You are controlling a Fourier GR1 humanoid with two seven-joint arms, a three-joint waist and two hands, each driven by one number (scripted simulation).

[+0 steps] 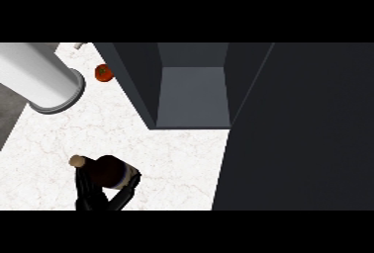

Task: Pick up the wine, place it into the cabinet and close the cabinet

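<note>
The wine bottle (pixel 110 170) is dark with a tan cork end (pixel 76 160). It lies tilted over the white marble counter (pixel 168 158) at the lower left, neck pointing left. My left hand (pixel 99 193) comes up from the lower edge and curls round the bottle's body, hiding part of it. The dark cabinet (pixel 194 94) stands at the back centre, its inside showing a grey floor. Its door (pixel 300 128) is swung open and fills the right side of the view. My right hand does not show.
A thick white cylinder with a grey rim (pixel 44 79) slants in from the upper left. A small red-orange fruit (pixel 103 72) lies beside the cabinet's left wall. A grey strip (pixel 9 111) runs along the counter's left edge.
</note>
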